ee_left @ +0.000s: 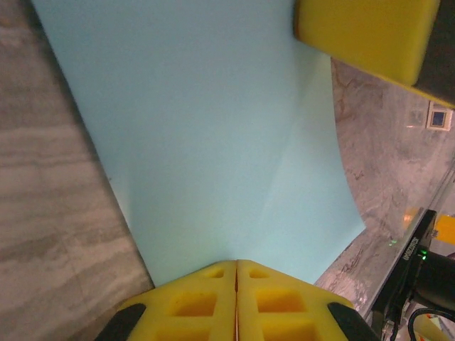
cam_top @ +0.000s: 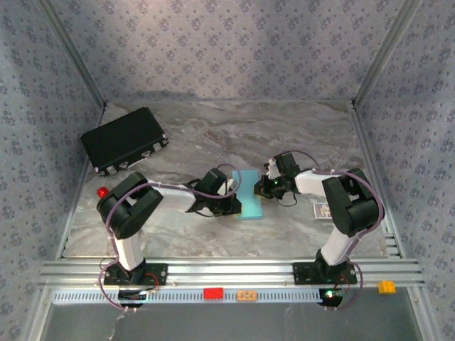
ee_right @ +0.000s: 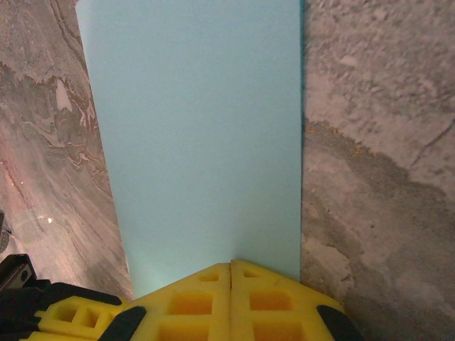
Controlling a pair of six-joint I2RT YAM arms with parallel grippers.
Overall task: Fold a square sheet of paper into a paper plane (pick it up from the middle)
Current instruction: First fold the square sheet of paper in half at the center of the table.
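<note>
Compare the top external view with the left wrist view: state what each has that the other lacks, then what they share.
Top external adds the black case at the table's far left and the small red ball beside the left arm. Left wrist adds close detail: the left gripper shut on the near edge of the square sheet of paper, whose right edge curves. Both show the sheet, the marble table and the right gripper at the sheet's opposite edge.
</note>
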